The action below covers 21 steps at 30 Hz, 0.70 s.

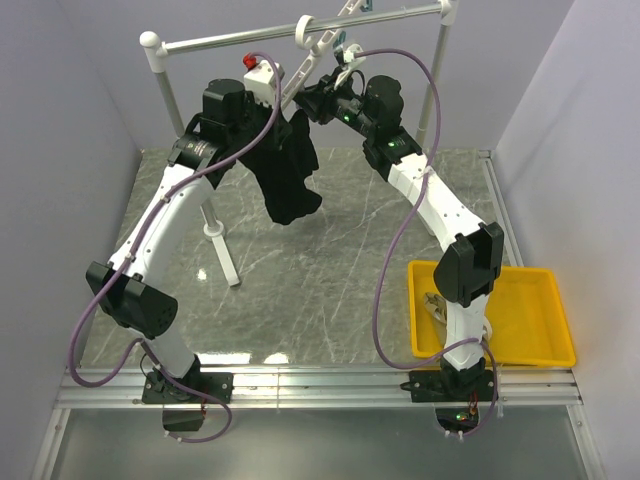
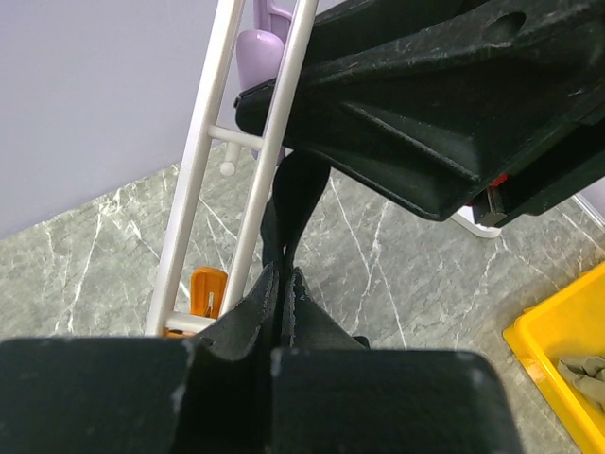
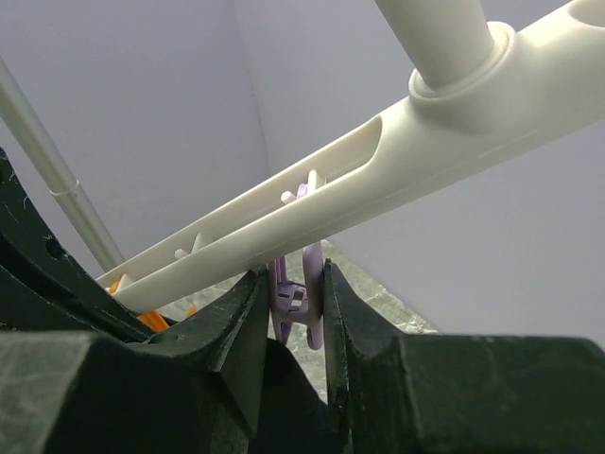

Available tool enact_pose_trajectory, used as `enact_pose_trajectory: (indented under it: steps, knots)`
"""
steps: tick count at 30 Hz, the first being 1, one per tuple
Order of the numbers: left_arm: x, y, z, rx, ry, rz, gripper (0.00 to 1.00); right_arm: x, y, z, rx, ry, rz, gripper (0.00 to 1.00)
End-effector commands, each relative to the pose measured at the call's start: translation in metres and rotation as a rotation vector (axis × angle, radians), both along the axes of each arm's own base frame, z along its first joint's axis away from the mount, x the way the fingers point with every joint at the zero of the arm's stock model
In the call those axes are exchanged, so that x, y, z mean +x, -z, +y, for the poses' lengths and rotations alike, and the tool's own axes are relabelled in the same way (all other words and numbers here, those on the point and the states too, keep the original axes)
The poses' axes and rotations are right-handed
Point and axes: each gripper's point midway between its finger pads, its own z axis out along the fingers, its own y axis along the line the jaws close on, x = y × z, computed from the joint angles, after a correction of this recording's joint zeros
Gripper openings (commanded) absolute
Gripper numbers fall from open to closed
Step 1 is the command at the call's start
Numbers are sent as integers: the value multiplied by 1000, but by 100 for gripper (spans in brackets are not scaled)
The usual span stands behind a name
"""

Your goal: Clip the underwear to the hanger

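Note:
The white hanger [image 1: 293,78] hangs tilted from the rail, its slotted body running down to the left. My left gripper [image 1: 288,118] is shut on the top edge of the black underwear [image 1: 290,175], which hangs below it. In the left wrist view the underwear [image 2: 299,194] rises from between my fingertips [image 2: 281,284] next to the hanger body [image 2: 241,161] and an orange clip [image 2: 208,293]. My right gripper [image 1: 320,100] is shut on a purple clip [image 3: 302,298] under the hanger body [image 3: 331,203], squeezing it. The purple clip also shows in the left wrist view [image 2: 258,52].
The white metal rail frame [image 1: 230,40] stands at the back, its left post and foot [image 1: 216,228] on the marble table. A yellow tray [image 1: 545,345] at the front right holds a beige cloth [image 1: 435,306]. Grey walls close both sides.

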Motion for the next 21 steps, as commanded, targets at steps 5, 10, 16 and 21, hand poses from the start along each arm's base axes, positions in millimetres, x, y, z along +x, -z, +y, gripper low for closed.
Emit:
enact_pose_trajectory:
  steps: [5,10,16,21]
  knots:
    - [17,-9,18,-13,-77,-18,0,-14,-44,-14,51,13,-70,0]
    - [20,-3,23,-9,-103,-7,0,-14,-44,-14,53,12,-67,0]
    - [23,-6,28,-27,-135,-7,0,-14,-39,-14,54,10,-55,0]
    - [25,-1,32,-23,-166,11,0,-13,-39,-13,62,10,-48,0]
